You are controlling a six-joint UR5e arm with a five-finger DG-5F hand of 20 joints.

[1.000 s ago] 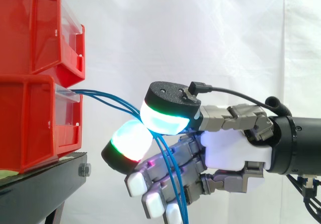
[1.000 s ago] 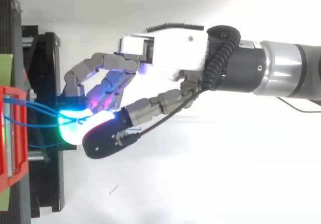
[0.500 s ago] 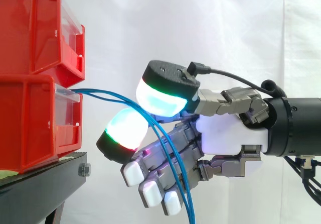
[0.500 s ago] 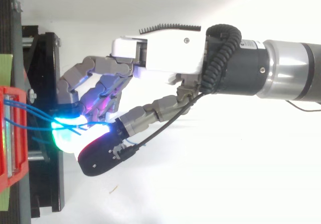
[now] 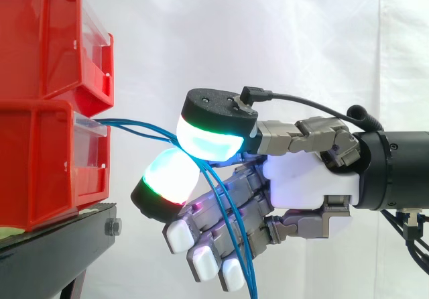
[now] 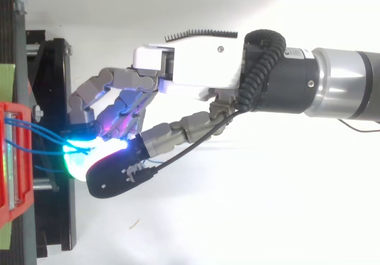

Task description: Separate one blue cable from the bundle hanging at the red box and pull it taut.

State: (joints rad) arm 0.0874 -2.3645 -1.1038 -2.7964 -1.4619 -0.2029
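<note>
Hand [image 5: 305, 192] w/ glowing pads [image 5: 208, 141] pinched on blue cables [image 5: 137, 125] just right of red box [image 5: 40, 165], apparently several strands caught; grasp step, next prob. needs shedding extras, then pulling right till taut.

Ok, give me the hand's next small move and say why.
Probably draw the hand slowly back, away from the red bin. Its glowing pads seem to pinch the blue cables, which curve slackly from the bin to the pads and then hang down in front of the hand. More than one strand appears caught, so a short pull should show which one tightens.
</note>
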